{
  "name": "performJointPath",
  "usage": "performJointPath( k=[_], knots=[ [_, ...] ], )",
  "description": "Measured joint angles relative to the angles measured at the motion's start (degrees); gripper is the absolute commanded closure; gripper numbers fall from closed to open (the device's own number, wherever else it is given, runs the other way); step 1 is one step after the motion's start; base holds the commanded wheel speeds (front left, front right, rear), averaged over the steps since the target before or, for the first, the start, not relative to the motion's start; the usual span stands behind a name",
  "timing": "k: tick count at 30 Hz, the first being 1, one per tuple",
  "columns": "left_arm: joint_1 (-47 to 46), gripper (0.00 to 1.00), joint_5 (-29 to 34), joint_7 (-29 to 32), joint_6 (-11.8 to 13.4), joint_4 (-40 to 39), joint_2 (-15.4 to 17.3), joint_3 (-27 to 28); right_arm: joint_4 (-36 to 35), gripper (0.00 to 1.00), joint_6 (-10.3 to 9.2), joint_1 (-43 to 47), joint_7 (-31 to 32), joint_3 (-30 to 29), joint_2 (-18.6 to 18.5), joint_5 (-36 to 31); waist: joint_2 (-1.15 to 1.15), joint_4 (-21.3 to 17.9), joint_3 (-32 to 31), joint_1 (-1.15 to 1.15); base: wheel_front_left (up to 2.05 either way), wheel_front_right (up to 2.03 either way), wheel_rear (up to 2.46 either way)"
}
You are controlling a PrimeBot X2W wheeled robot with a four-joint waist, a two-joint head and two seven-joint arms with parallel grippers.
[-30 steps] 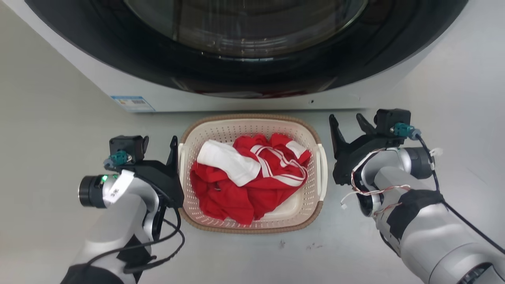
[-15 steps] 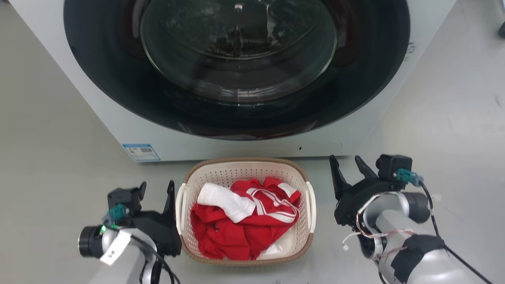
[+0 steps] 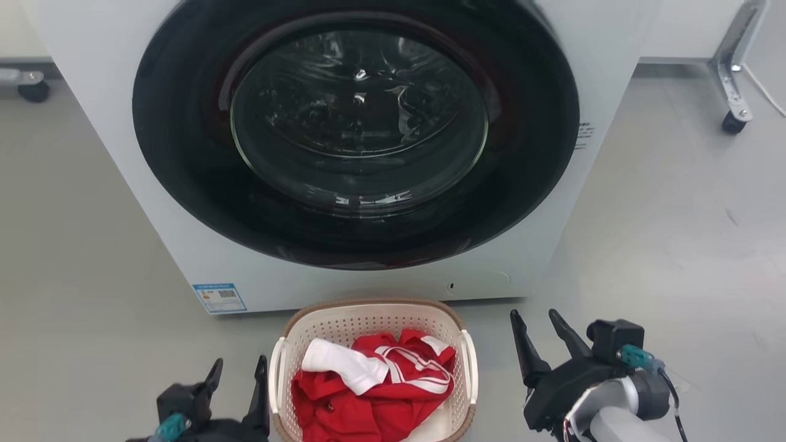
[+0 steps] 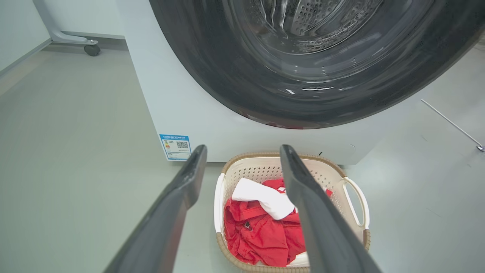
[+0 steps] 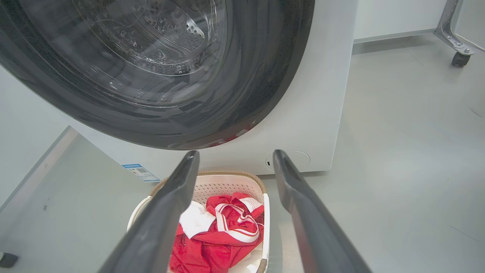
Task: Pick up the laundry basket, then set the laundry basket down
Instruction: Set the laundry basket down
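Note:
The laundry basket (image 3: 368,319), cream-white and perforated with a brown rim, stands on the floor just in front of the washer. It holds red clothes (image 3: 381,405) and a white cloth (image 3: 344,368). My left gripper (image 3: 239,368) is open close beside the basket's left handle (image 3: 274,374), with nothing between its fingers. My right gripper (image 3: 533,319) is open a little way off the right handle (image 3: 471,368), also holding nothing. In the left wrist view, the left gripper (image 4: 243,149) looks down on the basket (image 4: 261,170) from the front. In the right wrist view, the right gripper (image 5: 235,153) has the basket (image 5: 223,185) below and to its left.
The white front-loading washer (image 3: 184,245) with its shut dark glass door (image 3: 359,123) rises right behind the basket. Caster feet of a frame stand at the far right (image 3: 734,123) and far left (image 3: 34,92). Grey floor spreads to both sides.
The head camera has swung up and back, so the basket and both grippers now sit lower and smaller in the picture. The basket has stayed on the floor. Both grippers remain open.

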Motion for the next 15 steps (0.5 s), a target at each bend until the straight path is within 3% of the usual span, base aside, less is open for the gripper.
performJointPath(
  k=[5,10,15],
  knots=[
    [5.9,0.00,2.5,0.0,0.0,-5.5,0.0,2.9,-5.3,0.00,-0.08,4.8,0.0,-3.0,-0.6,-3.4,0.00,-1.0,-1.9,0.00,0.00,0.00,0.00],
    [15.7,0.00,9.8,0.0,0.0,-14.6,-2.5,12.1,-14.8,0.00,-0.24,16.2,0.0,-13.4,-0.6,-11.7,0.00,-2.4,-5.6,0.01,0.00,0.00,0.00],
    [19.1,0.00,13.2,0.0,0.0,-18.2,-3.5,14.4,-19.0,0.00,-0.24,20.4,0.0,-16.9,0.2,-15.5,0.01,-2.9,-6.9,0.01,0.00,0.00,0.00]
  ],
)
